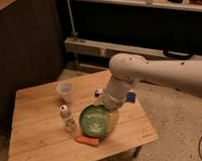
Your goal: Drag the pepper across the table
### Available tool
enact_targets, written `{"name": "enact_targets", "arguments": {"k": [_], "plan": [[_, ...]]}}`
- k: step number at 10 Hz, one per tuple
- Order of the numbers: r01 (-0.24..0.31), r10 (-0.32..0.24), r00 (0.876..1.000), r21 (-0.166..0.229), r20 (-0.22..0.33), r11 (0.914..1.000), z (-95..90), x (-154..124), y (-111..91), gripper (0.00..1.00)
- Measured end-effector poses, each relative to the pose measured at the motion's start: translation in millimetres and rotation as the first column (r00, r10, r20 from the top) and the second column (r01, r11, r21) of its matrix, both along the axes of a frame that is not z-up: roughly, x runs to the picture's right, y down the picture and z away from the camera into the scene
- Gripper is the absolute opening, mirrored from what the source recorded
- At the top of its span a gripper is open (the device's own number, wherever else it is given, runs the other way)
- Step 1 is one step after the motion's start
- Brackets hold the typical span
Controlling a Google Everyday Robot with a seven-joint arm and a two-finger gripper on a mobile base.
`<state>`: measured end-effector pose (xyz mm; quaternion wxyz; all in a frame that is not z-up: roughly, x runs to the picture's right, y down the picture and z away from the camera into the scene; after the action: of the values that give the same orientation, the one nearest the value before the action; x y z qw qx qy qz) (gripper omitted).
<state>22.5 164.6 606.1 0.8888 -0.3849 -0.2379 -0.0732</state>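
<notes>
The gripper point(112, 117), open or closed I cannot tell, hangs over the green bowl point(94, 121), the pepper point(87, 141) lying near it on the tabletop point(36, 140).

End effector point(113, 116) by green bowl point(92, 121), apparently masked by arm point(159, 73); arm cropped right.

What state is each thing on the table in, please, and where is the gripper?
pepper: lying flat on the table, in front of the green bowl, ungripped.
green bowl: upright, open side up.
cup: upright.
bottle: upright, capped.
gripper: low at the bowl's right rim, apart from the pepper.
</notes>
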Motion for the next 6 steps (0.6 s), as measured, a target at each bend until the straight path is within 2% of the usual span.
{"name": "enact_targets", "arguments": {"k": [2, 4, 6], "plan": [[-0.038, 0.037, 0.999, -0.009, -0.019, 0.9993, -11.6, 11.6, 34.0, 0.80], [-0.046, 0.046, 0.999, -0.011, -0.017, 0.9989, -19.5, 4.4, 69.1, 0.80], [-0.030, 0.029, 1.000, -0.052, -0.007, 0.9982, -15.5, -10.3, 104.5, 0.80]]}}
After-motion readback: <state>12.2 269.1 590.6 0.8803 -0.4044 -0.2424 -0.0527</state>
